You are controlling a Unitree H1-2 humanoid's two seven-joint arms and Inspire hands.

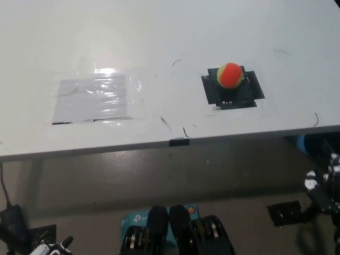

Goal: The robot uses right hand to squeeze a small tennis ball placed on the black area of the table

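On the black taped square (234, 91) near the front edge of the white counter (159, 32), toward its right side, sits the small orange and yellow-green tennis ball (230, 75), at the back part of the square, and nothing touches it. The black right hand (325, 186) hangs below the counter's front edge at the right, well apart from the ball; it is blurred, so I cannot tell how its fingers stand. The white left hand (50, 247) shows only a little in the lower left corner, its fingers also unclear. A clear plastic sheet (95, 96) lies on the left part of the counter.
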